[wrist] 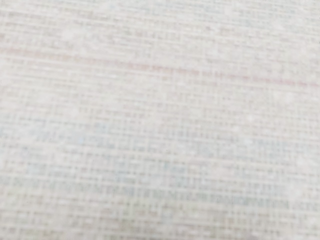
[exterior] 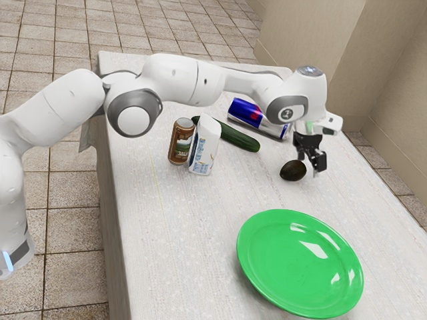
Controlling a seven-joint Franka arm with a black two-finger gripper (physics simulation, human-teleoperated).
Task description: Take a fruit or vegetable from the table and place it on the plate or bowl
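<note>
A dark avocado (exterior: 293, 171) lies on the table, beyond the green plate (exterior: 300, 261) that sits near the front edge. A long green cucumber (exterior: 230, 135) lies further back, behind the carton. My black gripper (exterior: 313, 157) hangs just beside the avocado, on the exterior view's right of it, low over the table. Its fingers stand open with nothing between them, and they do not touch the avocado. The wrist view looks straight at the pale table surface (wrist: 160, 120).
A brown can (exterior: 181, 141) and a white and blue carton (exterior: 205, 145) stand upright left of the cucumber. A blue and red drink can (exterior: 257, 117) lies on its side behind my hand. Beige walls rise at the table's far right.
</note>
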